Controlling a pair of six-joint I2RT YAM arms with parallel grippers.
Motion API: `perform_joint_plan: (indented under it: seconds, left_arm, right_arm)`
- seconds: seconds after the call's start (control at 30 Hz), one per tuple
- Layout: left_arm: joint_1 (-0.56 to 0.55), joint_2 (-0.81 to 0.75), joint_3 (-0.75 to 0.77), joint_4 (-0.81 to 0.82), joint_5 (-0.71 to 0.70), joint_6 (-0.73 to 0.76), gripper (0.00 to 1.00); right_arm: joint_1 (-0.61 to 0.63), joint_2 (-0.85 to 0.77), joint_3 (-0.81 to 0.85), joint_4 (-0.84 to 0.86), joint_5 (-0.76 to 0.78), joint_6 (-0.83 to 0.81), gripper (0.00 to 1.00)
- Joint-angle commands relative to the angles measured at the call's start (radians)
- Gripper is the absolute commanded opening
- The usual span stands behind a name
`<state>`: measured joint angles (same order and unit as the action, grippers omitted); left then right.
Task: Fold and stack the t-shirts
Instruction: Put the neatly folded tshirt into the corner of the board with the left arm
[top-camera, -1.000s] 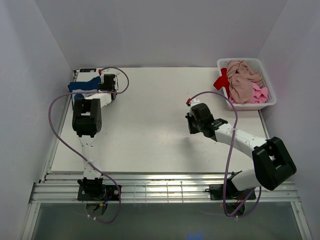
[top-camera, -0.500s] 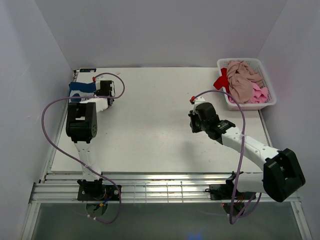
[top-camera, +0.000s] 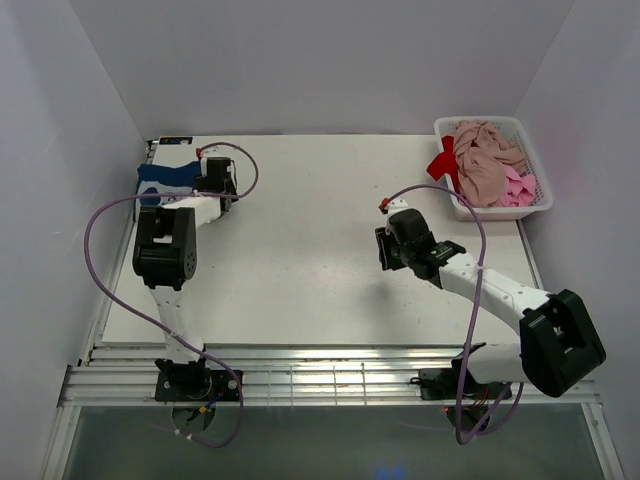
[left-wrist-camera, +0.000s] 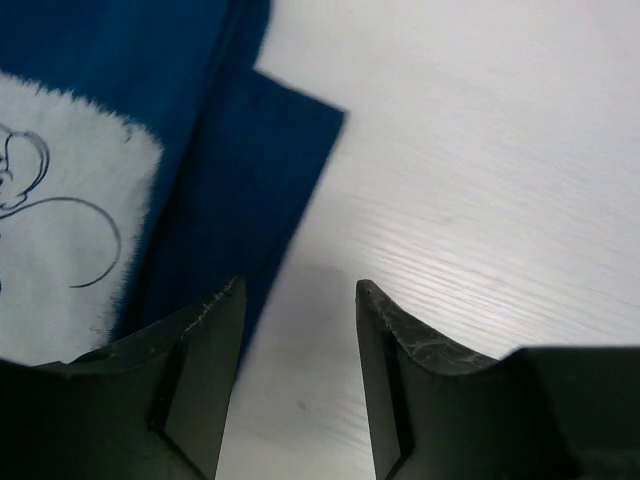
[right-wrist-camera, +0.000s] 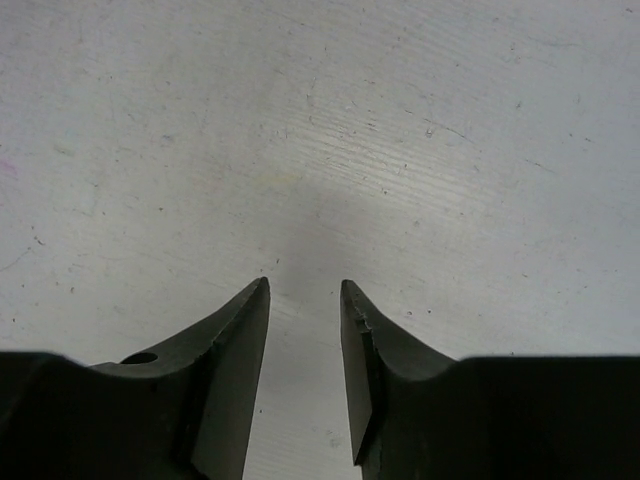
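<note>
Looking from the left, I see the navy tee (top-camera: 165, 172) lying folded at the table's (top-camera: 300, 270) far left corner, its white print (left-wrist-camera: 60, 230) facing up. My left gripper (top-camera: 217, 176) sits just beside the tee's right edge. On the left wrist camera its jaws stand well apart with the tee's navy edge and bare table between them. The left finger (left-wrist-camera: 195, 370) overlaps the tee's edge in that view, but I cannot tell whether it touches the cloth. It grips nothing.

Mid-table, my right gripper (top-camera: 384, 254) points down at bare table, well apart from any cloth. Its jaws are parted by a narrower gap and hold nothing.

At the far right corner stands the basket (top-camera: 480, 120). A beige tee (top-camera: 480, 165) is heaped in it, with a pink tee (top-camera: 520, 188) under its right side. A red tee (top-camera: 441, 165) hangs over the left rim.
</note>
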<state>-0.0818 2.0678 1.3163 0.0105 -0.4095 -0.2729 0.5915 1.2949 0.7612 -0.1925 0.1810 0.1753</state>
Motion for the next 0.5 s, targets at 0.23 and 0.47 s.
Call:
perform_joint_plan:
  seconds: [0.23,0.47]
  left_arm:
    - [-0.297,-0.423,0.022,0.044,0.005,0.092,0.61]
    - [-0.605,-0.639,-0.265,0.011,0.064,-0.054,0.6]
  right_arm:
    - [0.005,-0.081,0.108,-0.053,0.094,0.009,0.5]
    - [0.007,-0.222,0.112,-0.128,0.049,0.067,0.49]
